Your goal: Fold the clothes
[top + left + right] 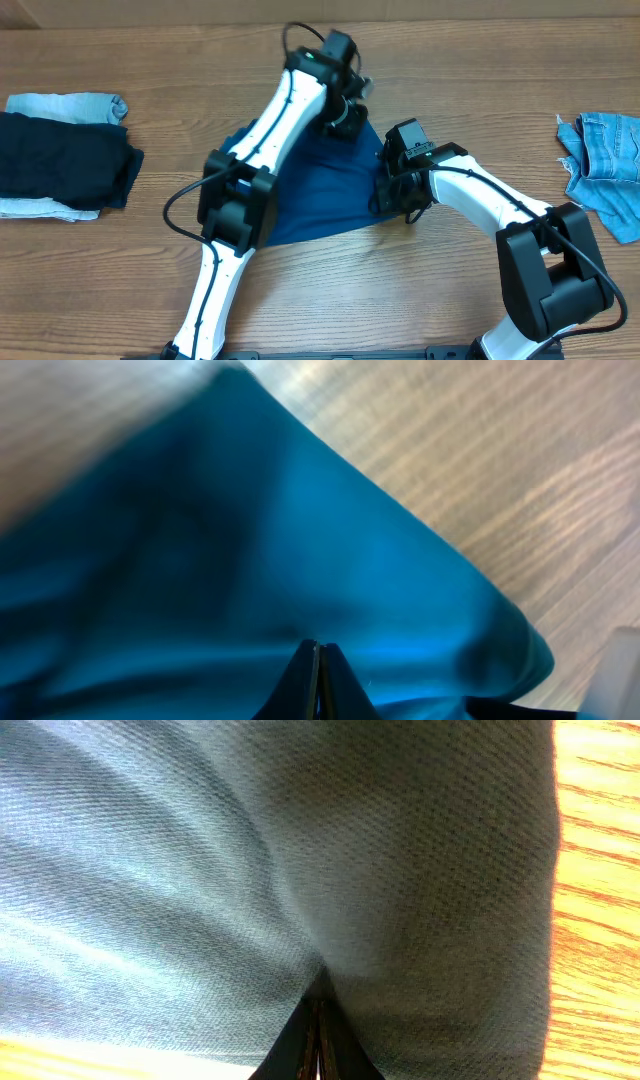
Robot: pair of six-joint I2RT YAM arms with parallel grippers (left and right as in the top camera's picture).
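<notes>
Wooden table held your blue shirt in the middle, bunched up between both arms. Your left gripper was pressed tight on a fold at the shirt's far edge. Your right gripper pinched the cloth at its right side. Dark clothes lay far left, jeans cloth far right.

Robotics lab, test bench: left arm and right arm, white with black joints, cabled, at a wood-grain table; garment stack and denim pile at its ends.
</notes>
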